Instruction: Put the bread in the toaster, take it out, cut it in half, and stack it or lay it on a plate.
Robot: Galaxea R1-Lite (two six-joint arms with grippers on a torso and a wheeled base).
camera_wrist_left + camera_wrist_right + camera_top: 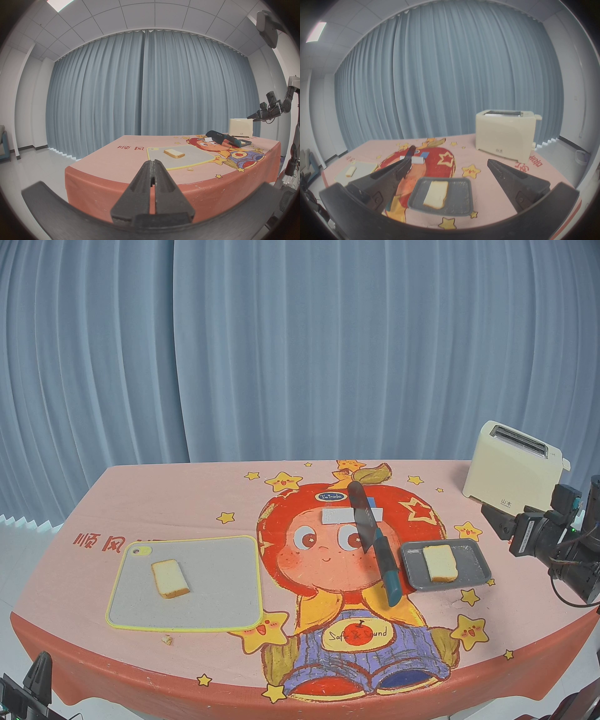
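Head view: one bread slice [170, 578] lies flat on the cutting board [219, 609]; a second slice [440, 562] lies on the grey plate [478, 565], just beside the knife [375, 542]. The right gripper [449, 162] hangs near the toaster [514, 467] with its jaws wide apart and empty. The left gripper [153, 165] sits low off the table's near left edge, pressed closed on nothing.
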